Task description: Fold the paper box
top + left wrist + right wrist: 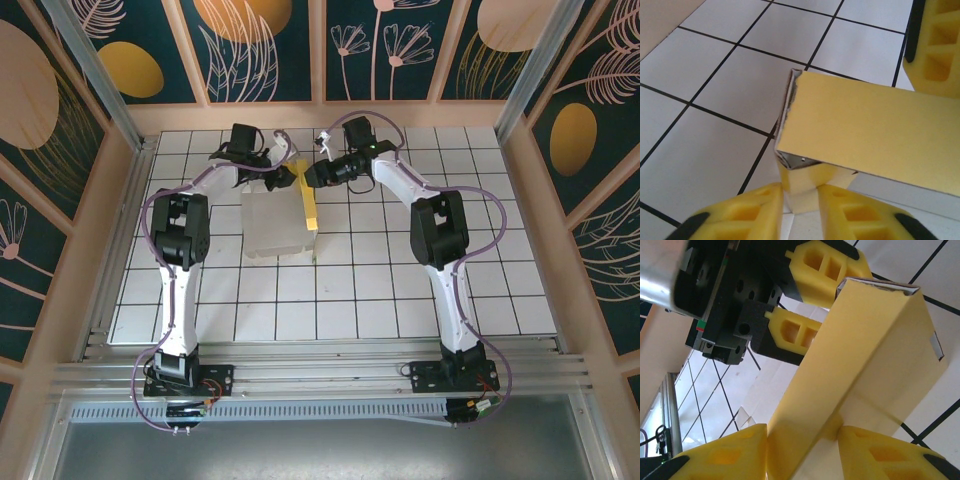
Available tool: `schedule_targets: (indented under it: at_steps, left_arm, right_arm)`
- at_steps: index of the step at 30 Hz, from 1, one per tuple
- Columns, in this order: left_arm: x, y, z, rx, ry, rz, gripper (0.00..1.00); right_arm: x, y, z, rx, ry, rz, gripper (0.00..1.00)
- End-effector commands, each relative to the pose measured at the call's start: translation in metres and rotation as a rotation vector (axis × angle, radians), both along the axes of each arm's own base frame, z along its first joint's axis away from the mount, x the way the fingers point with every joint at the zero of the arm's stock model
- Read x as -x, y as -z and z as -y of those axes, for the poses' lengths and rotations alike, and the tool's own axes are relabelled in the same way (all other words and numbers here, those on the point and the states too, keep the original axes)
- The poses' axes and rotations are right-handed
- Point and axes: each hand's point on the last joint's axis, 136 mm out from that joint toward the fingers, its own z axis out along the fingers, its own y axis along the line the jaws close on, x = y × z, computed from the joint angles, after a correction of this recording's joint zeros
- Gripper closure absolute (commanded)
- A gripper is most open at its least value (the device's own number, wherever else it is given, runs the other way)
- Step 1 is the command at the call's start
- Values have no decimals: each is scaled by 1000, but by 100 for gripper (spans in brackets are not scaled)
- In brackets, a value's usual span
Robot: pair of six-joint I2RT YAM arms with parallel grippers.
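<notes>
Tightly nips a small yellow flap of the paper box (865, 130) between the two yellow fingers (750, 212) of the left tool (801, 202): nearly closed, one finger touching each side of the flap. Clamps the same box with the right tool (802, 455) as well, two yellow fingers (725, 457) partly apart, one pressed to each face of a long yellow panel rising between them. Holds both tools just beside each other at one end of the single box. From the right wrist, shows the left tool's pair of fingers beyond the panel; from the left wrist, shows one finger of the right tool at the upper right corner. Shows one open end of the folded yellow sleeve, with a rough white edge at its corner, above white tiles with black lines. Seen from above, sets the one box at the far middle of the surface (400, 300), between the two tools: one pale white panel spread toward the near side, one yellow strip along its right edge. Reaches in with two arms, left arm (180, 235) and right arm (440, 235), from two bases at the near edge.
</notes>
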Motion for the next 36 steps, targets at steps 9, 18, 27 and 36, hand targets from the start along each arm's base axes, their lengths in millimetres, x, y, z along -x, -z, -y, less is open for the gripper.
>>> schedule_targets:
  at_steps: [9,18,27,36]
  left_arm:
    - [20,24,48,-38,100,5,48]
    - [12,17,59,19,122,7,66]
    - [25,8,50,-24,114,36,53]
    - [38,-28,27,-67,24,195,27]
  right_arm:
    - [15,12,-12,-7,-47,-13,60]
    - [17,11,-10,-7,-49,-14,60]
    - [14,8,-7,-5,-36,-1,60]
    - [12,7,-1,10,-30,6,60]
